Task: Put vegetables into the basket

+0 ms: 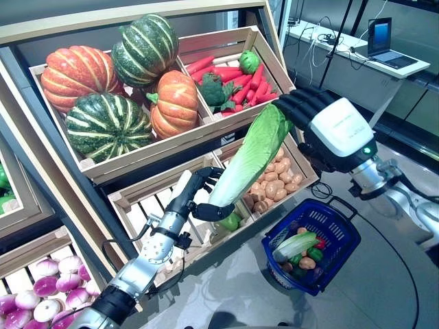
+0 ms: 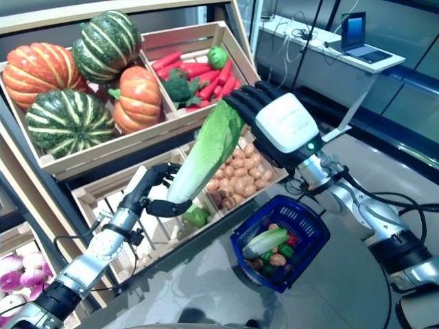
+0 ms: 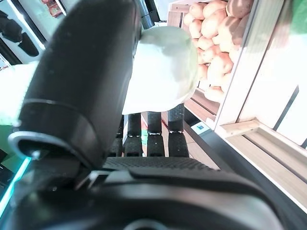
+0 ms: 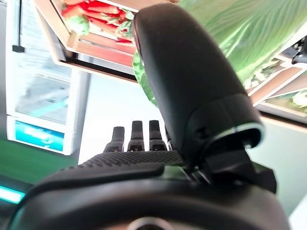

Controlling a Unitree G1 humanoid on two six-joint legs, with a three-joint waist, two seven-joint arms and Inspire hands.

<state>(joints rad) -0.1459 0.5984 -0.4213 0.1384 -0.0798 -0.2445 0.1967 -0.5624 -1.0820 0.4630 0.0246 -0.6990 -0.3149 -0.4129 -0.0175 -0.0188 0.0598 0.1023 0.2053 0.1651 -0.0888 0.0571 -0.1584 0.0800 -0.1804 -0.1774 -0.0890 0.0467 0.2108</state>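
Observation:
A long green leafy cabbage (image 1: 247,161) with a pale base is held up slanting in front of the stand's lower crates. My left hand (image 1: 199,199) is curled round its pale base; the left wrist view shows the thumb (image 3: 86,96) pressed on that base (image 3: 163,72). My right hand (image 1: 329,130) is at the leafy top, fingers fairly straight, thumb (image 4: 182,86) held open. The blue basket (image 1: 343,226) stands on the floor below my right hand. It holds another pale green cabbage (image 1: 296,245) and small red, green and orange vegetables.
The slanted wooden stand (image 1: 171,147) with its crates fills the left and middle. A potato crate (image 1: 274,184) lies just behind the held cabbage. A white desk with a laptop (image 1: 381,41) stands at the back right. Grey floor lies round the basket.

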